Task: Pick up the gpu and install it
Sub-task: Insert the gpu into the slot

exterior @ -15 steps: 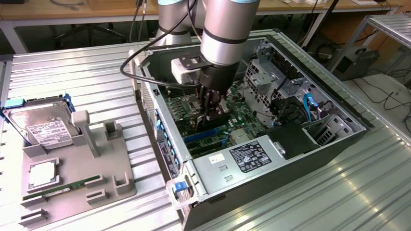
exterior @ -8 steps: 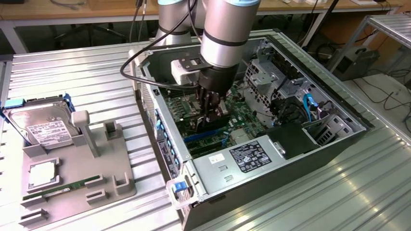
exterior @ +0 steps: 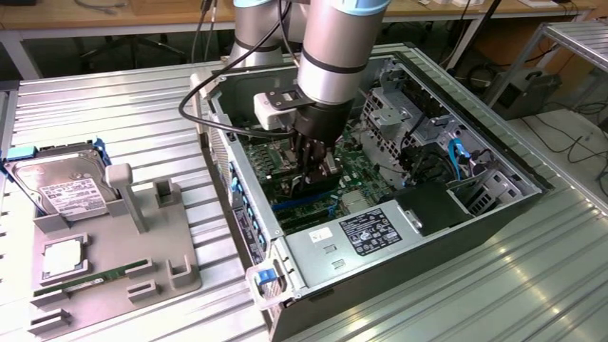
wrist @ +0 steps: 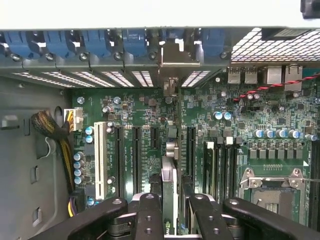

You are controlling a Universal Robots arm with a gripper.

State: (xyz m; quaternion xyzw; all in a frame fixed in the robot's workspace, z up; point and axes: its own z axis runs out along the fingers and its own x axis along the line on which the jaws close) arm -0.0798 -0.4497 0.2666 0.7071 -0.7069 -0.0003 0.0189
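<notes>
Sitting on a ribbed metal table, the computer case lies open.

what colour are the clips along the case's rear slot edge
Blue clips, showing best in the wrist view, lined up above the green motherboard.

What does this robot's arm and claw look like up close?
The arm is a thick silver-grey tube with pale blue rings and a black band. A small white box sits at its wrist, with a black cable looping out. The claw is black, with jointed, bolted metal fingers.
</notes>
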